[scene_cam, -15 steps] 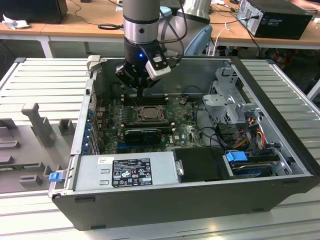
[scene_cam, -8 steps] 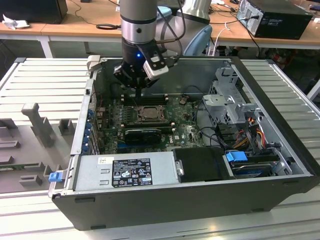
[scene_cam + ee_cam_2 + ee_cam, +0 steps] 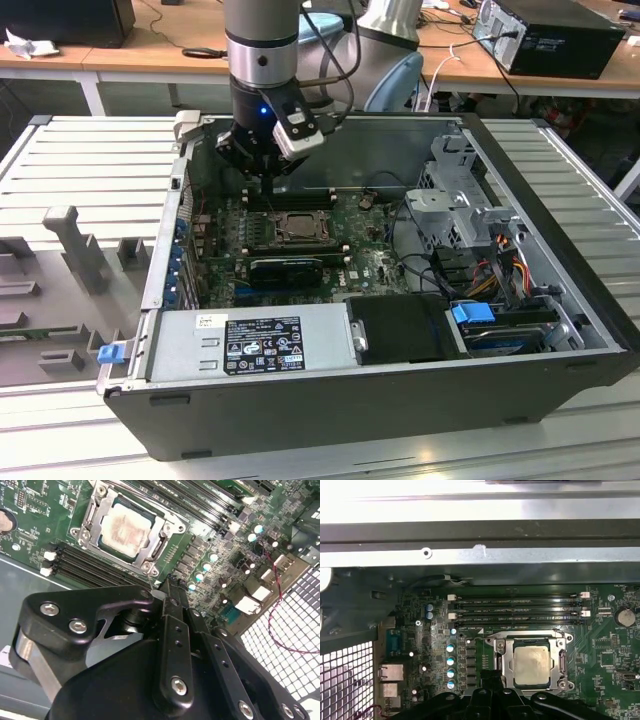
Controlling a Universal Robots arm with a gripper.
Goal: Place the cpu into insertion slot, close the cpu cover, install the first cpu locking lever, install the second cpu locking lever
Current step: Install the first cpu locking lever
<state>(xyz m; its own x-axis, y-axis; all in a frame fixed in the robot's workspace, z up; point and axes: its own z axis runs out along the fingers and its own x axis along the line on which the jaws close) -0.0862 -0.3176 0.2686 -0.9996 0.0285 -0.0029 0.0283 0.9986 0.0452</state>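
Stage: the cpu (image 3: 533,665) already lies in the insertion slot (image 3: 506,666), and the cpu cover (image 3: 102,516) looks folded down around it, its frame ringing the pale chip in both wrist views. By my reading the work now is on a locking lever.

My jaws (image 3: 167,587): fingers drawn together at the tips, shut on nothing, close to a thin bright wire (image 3: 149,577) that may be a lever's end; the arm's body hides the contact, so I cannot be sure they touch it.

Where things sit: the slot lies just ahead of my jaws, close beyond the tips; the memory slots (image 3: 517,611) lie farther ahead past it; the green board (image 3: 30,500) spreads all around.

From outside: I hang low inside the open computer case (image 3: 560,300), just beside the slot.

Doing it well: keep the tips on the wire alone, clear of the chip face and the small parts beside the socket; press along the lever's own arc, not sideways; watch that the cover frame stays flat.
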